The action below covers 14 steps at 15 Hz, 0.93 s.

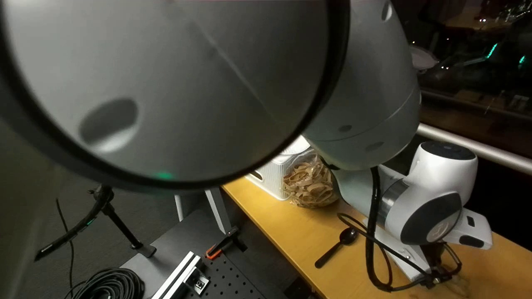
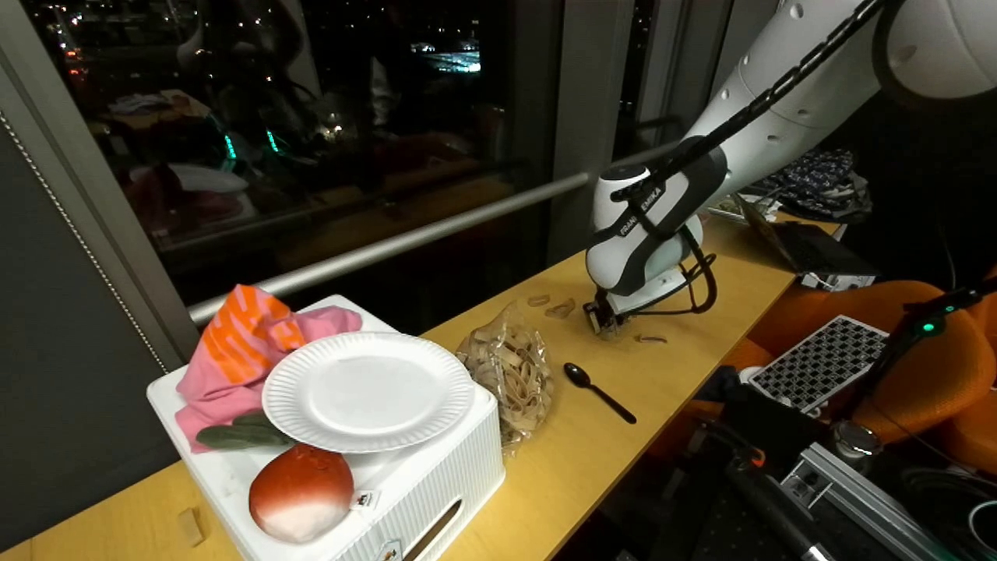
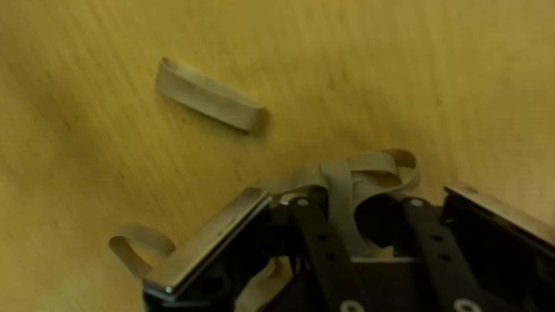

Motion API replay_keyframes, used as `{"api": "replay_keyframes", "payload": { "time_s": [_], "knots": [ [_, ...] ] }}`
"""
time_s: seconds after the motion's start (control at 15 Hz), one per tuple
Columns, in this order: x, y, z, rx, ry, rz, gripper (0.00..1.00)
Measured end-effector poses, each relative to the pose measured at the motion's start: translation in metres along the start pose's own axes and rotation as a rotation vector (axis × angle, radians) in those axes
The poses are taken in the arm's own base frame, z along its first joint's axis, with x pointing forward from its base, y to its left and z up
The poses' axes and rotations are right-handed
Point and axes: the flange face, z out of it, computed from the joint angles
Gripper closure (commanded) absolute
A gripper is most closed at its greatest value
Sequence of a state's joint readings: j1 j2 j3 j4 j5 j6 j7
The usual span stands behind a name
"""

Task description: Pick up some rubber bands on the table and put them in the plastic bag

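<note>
Tan rubber bands lie loose on the wooden table. One flat band (image 3: 208, 97) and a curled band (image 3: 138, 247) show in the wrist view. In an exterior view, loose bands (image 2: 561, 309) lie near the gripper, and a small one (image 2: 650, 339) lies on its other side. The clear plastic bag (image 2: 510, 366), full of rubber bands, stands against the white box; it also shows in an exterior view (image 1: 311, 182). My gripper (image 3: 353, 199) points down at table level (image 2: 606, 327), nearly closed, with a clump of bands (image 3: 340, 182) pinched between its dark fingers. The pads are partly hidden.
A black spoon (image 2: 598, 392) lies between the bag and the table's front edge. The white box (image 2: 467, 460) carries a paper plate (image 2: 368, 389), a pink cloth (image 2: 234, 374) and a red-white round toy (image 2: 301, 492). A window rail (image 2: 413, 241) runs behind the table.
</note>
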State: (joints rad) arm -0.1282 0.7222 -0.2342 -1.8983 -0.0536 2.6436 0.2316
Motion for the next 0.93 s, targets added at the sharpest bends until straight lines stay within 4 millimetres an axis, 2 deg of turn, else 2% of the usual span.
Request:
{"api": "replay_keyframes", "payload": {
  "time_s": [0.2, 0.47, 0.67, 0.8, 0.93],
  "knots": [
    [-0.007, -0.023, -0.047, 0.05, 0.03, -0.014, 0.97],
    [-0.003, -0.03, -0.143, 0.087, 0.063, -0.032, 0.97],
    [-0.012, -0.043, -0.207, 0.118, 0.038, -0.068, 0.97],
    [-0.024, -0.066, -0.234, 0.145, 0.007, -0.112, 0.97],
    [-0.04, -0.098, -0.252, 0.173, -0.029, -0.166, 0.97]
  ]
}}
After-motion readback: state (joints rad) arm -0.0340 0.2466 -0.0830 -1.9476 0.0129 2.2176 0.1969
